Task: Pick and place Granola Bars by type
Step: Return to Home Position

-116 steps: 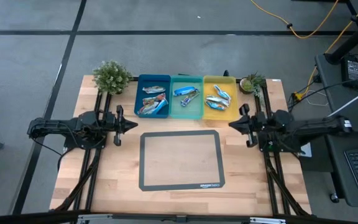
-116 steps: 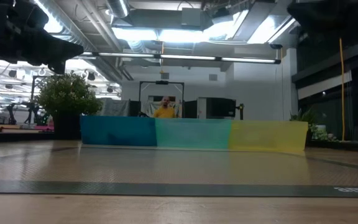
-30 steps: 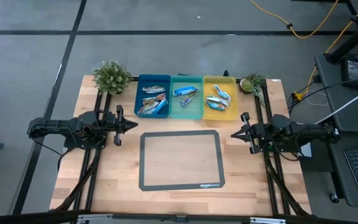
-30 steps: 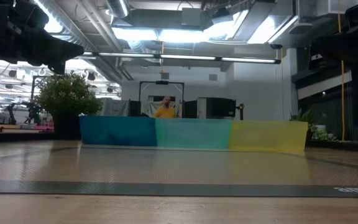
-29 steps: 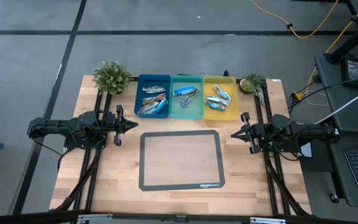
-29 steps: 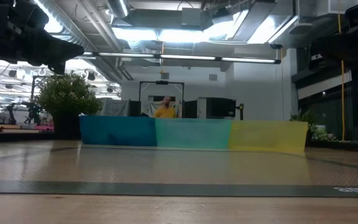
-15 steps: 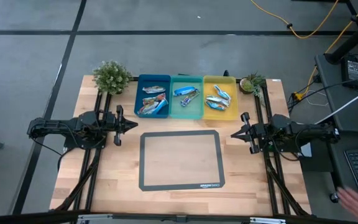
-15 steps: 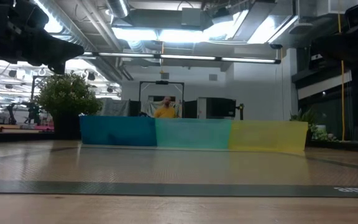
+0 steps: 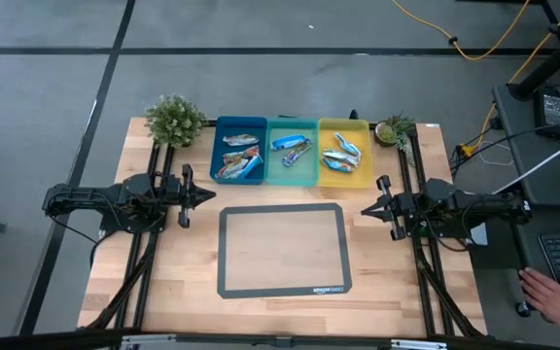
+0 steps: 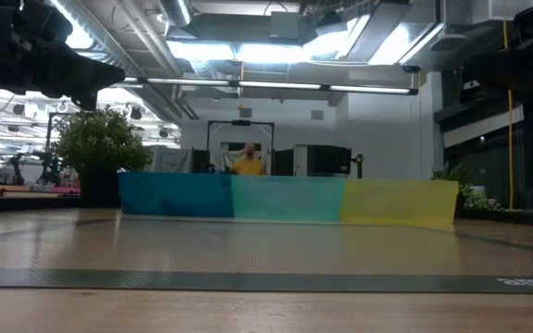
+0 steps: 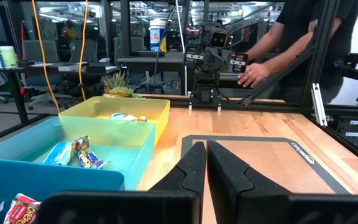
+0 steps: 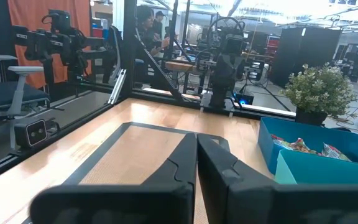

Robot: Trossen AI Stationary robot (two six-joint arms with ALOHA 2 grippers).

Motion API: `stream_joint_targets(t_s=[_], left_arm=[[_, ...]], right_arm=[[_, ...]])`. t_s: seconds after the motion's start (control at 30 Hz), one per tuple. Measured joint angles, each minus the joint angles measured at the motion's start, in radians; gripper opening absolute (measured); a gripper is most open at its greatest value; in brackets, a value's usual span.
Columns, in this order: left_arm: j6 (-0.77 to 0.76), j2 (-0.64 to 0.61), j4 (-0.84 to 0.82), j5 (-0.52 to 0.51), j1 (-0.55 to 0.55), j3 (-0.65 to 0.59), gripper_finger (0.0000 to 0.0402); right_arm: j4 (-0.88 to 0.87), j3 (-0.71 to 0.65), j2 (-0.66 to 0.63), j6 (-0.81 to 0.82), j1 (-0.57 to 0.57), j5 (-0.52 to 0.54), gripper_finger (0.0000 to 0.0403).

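Granola bars [image 9: 240,154]: all lie inside the three bins ranged side by side at 12 o'clock of the grey mat [image 9: 282,250], some in the blue bin [image 9: 218,156], some in the teal bin [image 9: 292,176], some in the yellow bin [image 9: 343,123]. Left gripper [image 9: 198,195]: at 9 o'clock of the mat, fingers clenched together, grasping nothing. Right gripper [image 9: 366,207]: at 3 o'clock, fingers likewise pressed together, empty. A person's hand [image 9: 555,296] shows off the table at 4 o'clock
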Motion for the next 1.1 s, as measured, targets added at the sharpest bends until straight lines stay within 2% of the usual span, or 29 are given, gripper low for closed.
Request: stream_joint_targets(t_s=[1.1], left_arm=[[0.0, 0.0, 0.0, 0.0, 0.0, 0.0, 0.0008]], right_arm=[[0.0, 0.0, 0.0, 0.0, 0.0, 0.0, 0.0016]])
